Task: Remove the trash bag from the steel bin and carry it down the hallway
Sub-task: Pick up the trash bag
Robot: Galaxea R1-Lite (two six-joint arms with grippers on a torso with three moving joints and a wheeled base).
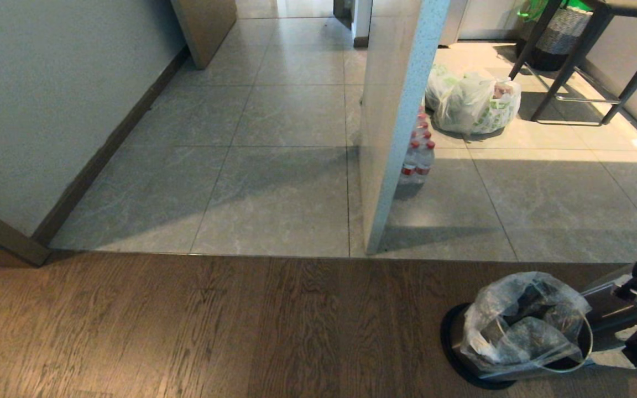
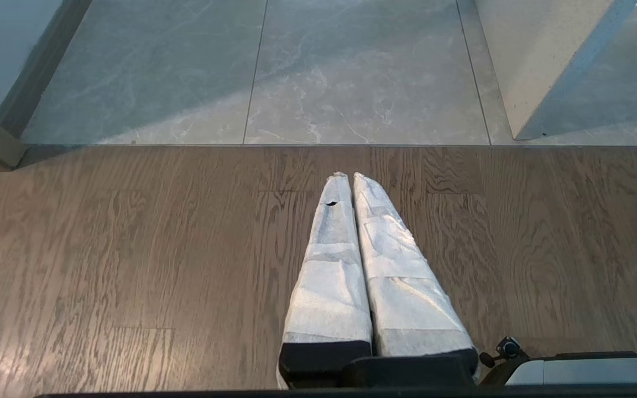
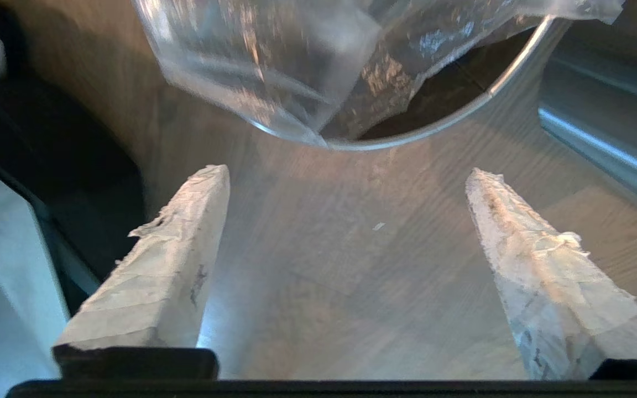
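With the right gripper [image 3: 346, 204] spread wide and empty beside the steel bin [image 1: 584, 337], the trash bag [image 1: 523, 323] is best pinched at its bunched film near the rim.

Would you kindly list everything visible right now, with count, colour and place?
trash bag: one, clear greyish, in the bin's mouth.
steel bin: one, steel with black rim, upright on the wood floor, lower right.
white bag: one, white with green print, on tiles behind the partition.
water bottles: one pack, clear with red caps, beside the partition.
woven basket: one, green liner, under the table, far right.
left gripper: shut, over bare wood.
right gripper: open, just short of the bag.
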